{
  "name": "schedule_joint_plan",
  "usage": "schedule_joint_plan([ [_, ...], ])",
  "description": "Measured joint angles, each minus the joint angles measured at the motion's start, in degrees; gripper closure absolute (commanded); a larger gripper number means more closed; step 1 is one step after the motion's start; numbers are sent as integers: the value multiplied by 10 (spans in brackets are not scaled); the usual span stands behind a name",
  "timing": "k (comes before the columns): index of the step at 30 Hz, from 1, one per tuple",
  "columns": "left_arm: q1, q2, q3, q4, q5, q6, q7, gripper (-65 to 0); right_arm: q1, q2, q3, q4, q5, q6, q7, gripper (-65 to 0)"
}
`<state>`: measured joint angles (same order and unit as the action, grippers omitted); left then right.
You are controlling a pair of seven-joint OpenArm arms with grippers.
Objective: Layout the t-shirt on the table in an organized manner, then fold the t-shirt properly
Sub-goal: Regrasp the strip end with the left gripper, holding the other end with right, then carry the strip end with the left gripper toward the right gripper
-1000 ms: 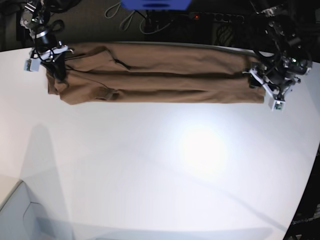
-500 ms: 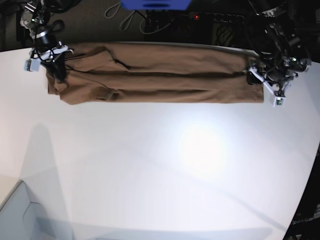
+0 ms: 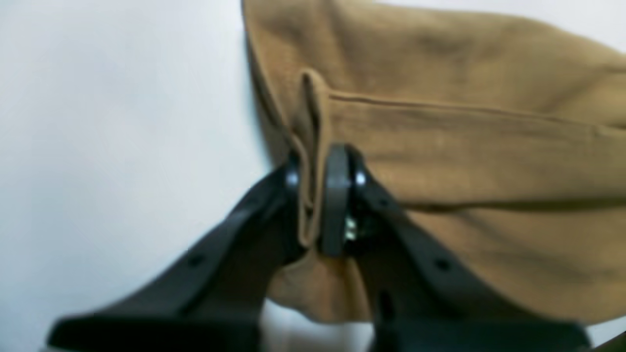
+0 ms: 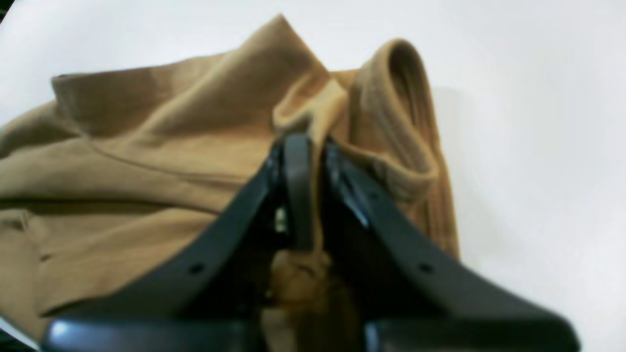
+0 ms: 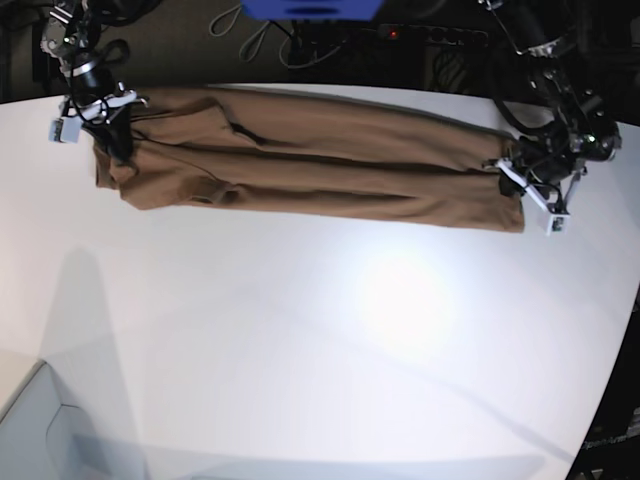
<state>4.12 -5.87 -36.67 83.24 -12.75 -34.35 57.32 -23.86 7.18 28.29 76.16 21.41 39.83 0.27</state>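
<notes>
**Tan shirt stretched between two closed grippers**

Tan-brown cotton, folded lengthwise into a long band, the t-shirt (image 5: 300,160) lies across the far part of the white surface (image 5: 320,340), near its back edge. The left gripper (image 5: 528,187) is clamped on the hem end at the right of the base view; the right gripper (image 5: 105,125) is clamped on the collar end at the left.

Behind the surface, dark cables (image 5: 250,35) and a blue box (image 5: 312,8), cut off by the top of the picture, sit in shadow. A pale bin corner (image 5: 60,440) shows at the lower left. Nothing lies on the shirt between the two arms.

The left wrist view shows what the base view cannot: the left gripper (image 3: 320,200) pinches a doubled, stitched hem edge of the t-shirt (image 3: 464,146) between its closed pads. The right wrist view shows the right gripper (image 4: 305,195) shut on cloth just beside the ribbed collar (image 4: 396,122), which stands up in a loop.

Both wrist pictures are soft and blurred. The shirt's underside and its layers inside the fold are hidden.
</notes>
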Motion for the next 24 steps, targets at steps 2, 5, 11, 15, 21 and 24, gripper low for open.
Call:
schedule_joint_plan([
  [2, 0, 0, 0, -1, 0, 0, -4, -4, 0, 0, 0, 0, 0, 0, 0, 0],
  [5, 0, 3, 0, 22, 13, 0, 13, 0, 0, 0, 0, 0, 0, 0, 0, 0],
  [11, 12, 26, -1, 146, 54, 8, 67, 0, 0, 5, -40, 0, 1, -2, 5, 0],
  [15, 8, 72, 8, 250, 38, 3, 53, 0, 13, 0, -49, 0, 0, 0, -3, 0],
  [21, 32, 136, 65, 276, 61, 9, 66, 0, 30, 1, -47, 0, 9, 0, -40, 0],
  [24, 54, 146, 153, 277, 55, 16, 55, 0, 32, 1, -47, 0, 9, 0, -41, 0],
])
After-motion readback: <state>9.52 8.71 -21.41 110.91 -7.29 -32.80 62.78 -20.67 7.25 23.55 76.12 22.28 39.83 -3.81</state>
